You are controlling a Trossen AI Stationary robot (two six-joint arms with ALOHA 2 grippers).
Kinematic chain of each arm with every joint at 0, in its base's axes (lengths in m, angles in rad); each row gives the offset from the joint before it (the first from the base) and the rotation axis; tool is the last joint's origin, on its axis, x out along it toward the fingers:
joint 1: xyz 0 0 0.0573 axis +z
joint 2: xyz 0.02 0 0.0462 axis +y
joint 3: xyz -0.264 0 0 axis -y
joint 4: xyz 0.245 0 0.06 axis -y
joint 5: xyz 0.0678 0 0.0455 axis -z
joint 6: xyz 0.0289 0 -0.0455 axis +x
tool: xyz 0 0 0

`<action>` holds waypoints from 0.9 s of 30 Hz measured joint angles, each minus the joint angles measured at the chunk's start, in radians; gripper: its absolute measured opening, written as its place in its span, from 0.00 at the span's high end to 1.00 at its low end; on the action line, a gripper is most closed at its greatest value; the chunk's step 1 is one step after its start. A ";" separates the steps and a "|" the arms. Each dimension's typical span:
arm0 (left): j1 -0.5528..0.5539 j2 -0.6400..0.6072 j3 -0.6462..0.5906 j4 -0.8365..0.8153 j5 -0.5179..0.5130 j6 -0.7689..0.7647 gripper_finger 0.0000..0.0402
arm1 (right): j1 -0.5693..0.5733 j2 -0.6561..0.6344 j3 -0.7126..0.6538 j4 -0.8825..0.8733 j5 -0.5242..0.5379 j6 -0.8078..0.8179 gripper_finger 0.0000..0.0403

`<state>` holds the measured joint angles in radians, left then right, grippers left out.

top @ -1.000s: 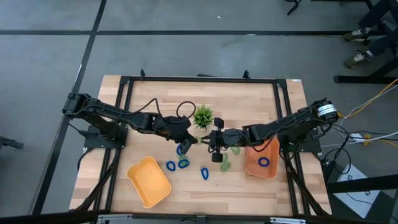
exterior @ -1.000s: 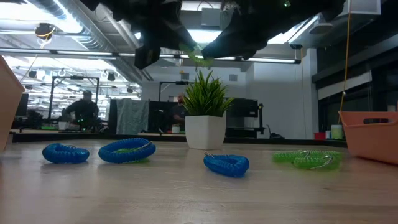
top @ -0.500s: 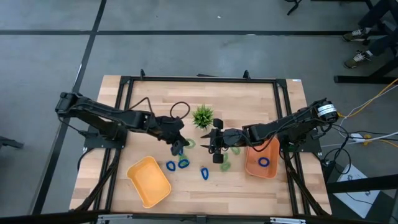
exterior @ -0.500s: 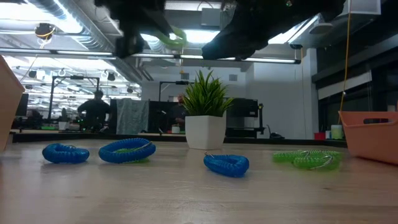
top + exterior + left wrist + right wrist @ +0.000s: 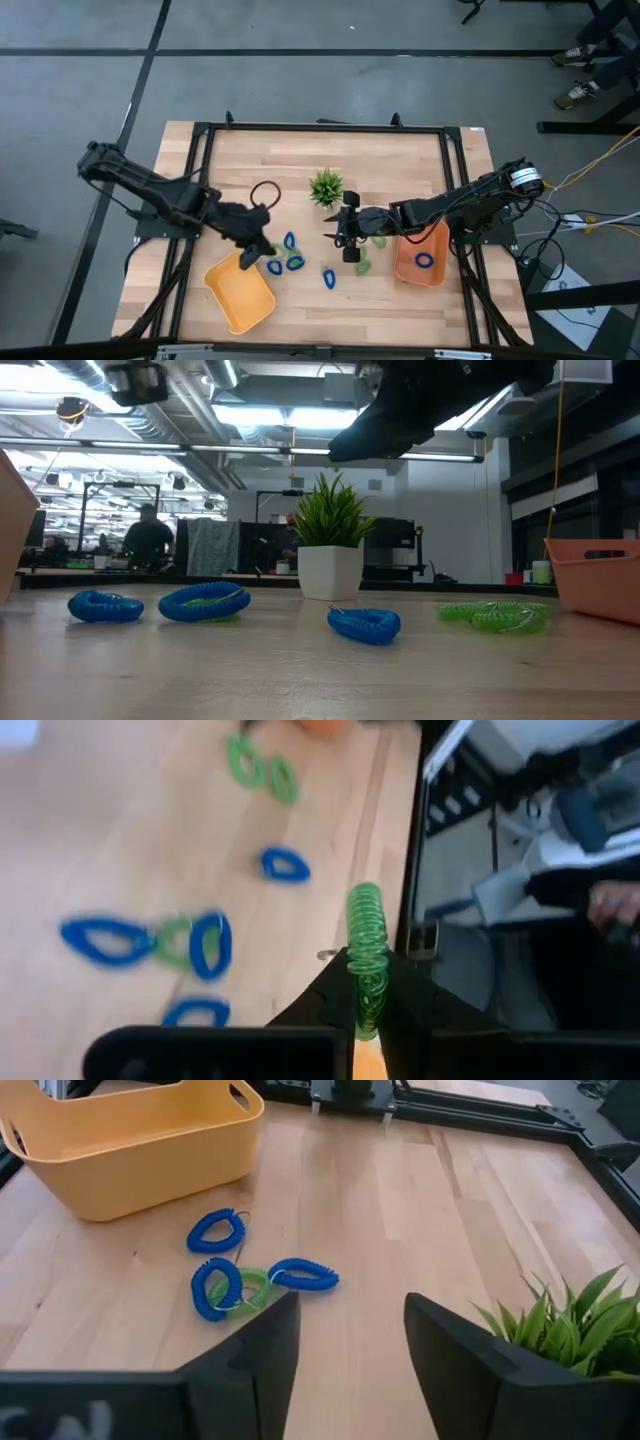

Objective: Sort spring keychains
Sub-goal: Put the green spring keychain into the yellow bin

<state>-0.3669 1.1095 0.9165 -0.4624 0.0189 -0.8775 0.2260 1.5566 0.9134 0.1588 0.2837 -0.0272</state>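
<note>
- My left gripper [image 5: 368, 982] pinched a green keychain [image 5: 367, 935] above the yellow tray [image 5: 240, 292].
- My right gripper [image 5: 345, 1335] hung open and empty beside the plant [image 5: 326, 186].

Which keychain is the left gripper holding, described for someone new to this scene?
Start at the yellow tray on the table's left side. At its upper right corner sits the left gripper, shut on a light green spring keychain. It is the only keychain off the table; the others lie flat on the wood or in the orange tray.
</note>
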 joint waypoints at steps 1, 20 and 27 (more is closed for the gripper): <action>-0.015 -0.004 0.000 -0.021 0.000 -0.024 0.95 | 0.000 0.000 0.000 0.000 0.000 0.000 0.56; -0.167 0.000 -0.010 -0.263 0.026 -0.447 0.95 | 0.000 0.000 0.000 0.000 0.000 0.000 0.56; -0.193 0.001 -0.010 -0.275 0.044 -0.534 0.93 | 0.000 0.000 0.000 -0.007 0.000 0.000 0.56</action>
<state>-0.5599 1.1107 0.9062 -0.7372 0.0631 -1.4111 0.2260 1.5566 0.9134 0.1516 0.2840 -0.0273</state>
